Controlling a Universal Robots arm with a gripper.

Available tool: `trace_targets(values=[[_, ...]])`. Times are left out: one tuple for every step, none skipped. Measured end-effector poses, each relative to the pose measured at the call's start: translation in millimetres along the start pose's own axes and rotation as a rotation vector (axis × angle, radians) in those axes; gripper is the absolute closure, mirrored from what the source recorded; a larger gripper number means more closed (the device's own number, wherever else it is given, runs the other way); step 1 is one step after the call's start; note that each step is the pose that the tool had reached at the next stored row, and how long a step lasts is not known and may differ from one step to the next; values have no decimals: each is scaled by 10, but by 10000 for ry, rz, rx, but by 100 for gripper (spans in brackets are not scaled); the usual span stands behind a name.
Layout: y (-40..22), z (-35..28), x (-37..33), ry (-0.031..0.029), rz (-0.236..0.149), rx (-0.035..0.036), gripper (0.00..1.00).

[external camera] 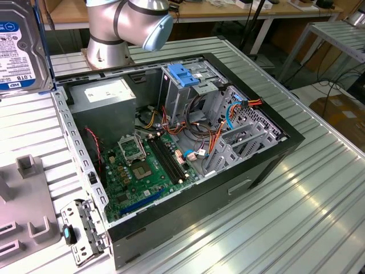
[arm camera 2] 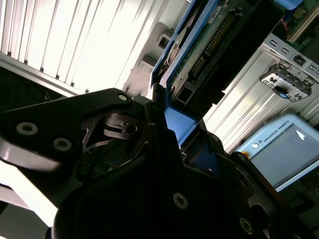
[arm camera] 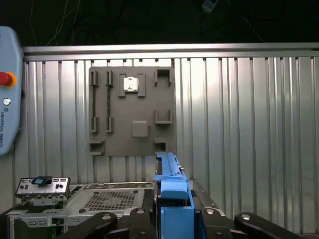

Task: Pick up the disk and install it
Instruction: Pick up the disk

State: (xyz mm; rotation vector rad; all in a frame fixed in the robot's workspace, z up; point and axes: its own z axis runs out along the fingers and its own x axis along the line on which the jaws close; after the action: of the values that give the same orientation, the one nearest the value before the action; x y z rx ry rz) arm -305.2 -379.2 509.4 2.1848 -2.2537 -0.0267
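Disk (external camera: 23,48) clamped between fingers (arm camera 2: 149,112); label (external camera: 16,40) partly cut off in exterior view.

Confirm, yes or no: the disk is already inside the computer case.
No, the disk hangs at the exterior view's left edge, outside the computer case.

I'm seeing the disk (external camera: 20,45) running off the exterior view's left and top edges, so I'm getting only part of its label. The arm (external camera: 128,25) is being cut by the top edge there, and the grey plate (external camera: 23,211) by the left edge. In the second wrist view the gripper (arm camera 2: 172,132) clamping the disk is covering its near end, and the far end is running past the frame's edge. In the first wrist view the pendant (arm camera: 10,89) is being cropped by the frame's edge.
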Motion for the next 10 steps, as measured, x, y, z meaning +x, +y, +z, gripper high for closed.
trace_targets(values=[[-7,0,1,0,0,0,63],[-13,-1,2,0,0,-1,63],[-20,0,3,0,0,-1,63],[-30,-1,5,0,0,-1,63],[-36,-1,6,1,0,-1,63],[-50,-1,10,-1,0,0,63],[-59,-1,11,0,0,-1,63],[-66,-1,12,0,0,-2,63],[-83,-2,15,0,0,-2,63],[-92,-2,18,0,0,-2,63]])
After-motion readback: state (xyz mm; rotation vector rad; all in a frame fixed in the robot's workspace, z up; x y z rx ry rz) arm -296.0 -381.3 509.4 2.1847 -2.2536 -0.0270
